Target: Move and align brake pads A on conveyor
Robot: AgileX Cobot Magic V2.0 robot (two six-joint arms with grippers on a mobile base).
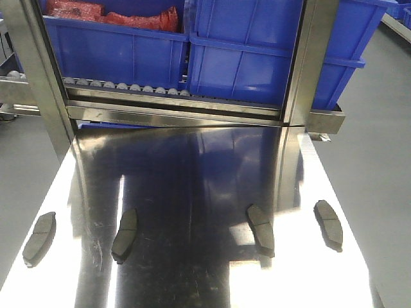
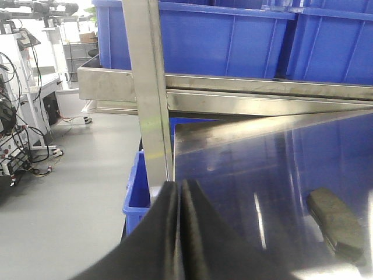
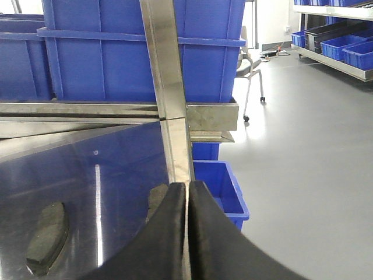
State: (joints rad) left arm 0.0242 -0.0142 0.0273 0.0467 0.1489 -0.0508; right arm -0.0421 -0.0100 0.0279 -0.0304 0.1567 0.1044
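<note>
Brake pads A [image 1: 124, 235]: all four lie flat on the shiny steel surface [image 1: 192, 173], in a loose row across its near part. Far-left pad [image 1: 40, 239] sits near the left edge, inner-left pad [image 1: 124, 235] is apart from it, then there's a wide gap to inner-right pad [image 1: 261, 229], and far-right pad [image 1: 328, 224] sits near the right edge. None are touching. Each lies lengthwise away from the front camera. The left two tip their far ends rightward, the right two leftward.

Left gripper [image 2: 179, 184]: jaws pressed together, nothing between them, off the surface's left edge by a steel post [image 2: 148, 87]. One of the pads [image 2: 336, 223] lies to its right, apart.

Right gripper [image 3: 187, 184]: jaws pressed together, holding nothing. One pad [image 3: 46, 236] sits to its left, and another [image 3: 156, 197] is partly hidden behind the left jaw.

Blue bins [image 1: 244, 58] are on the rack behind.
</note>
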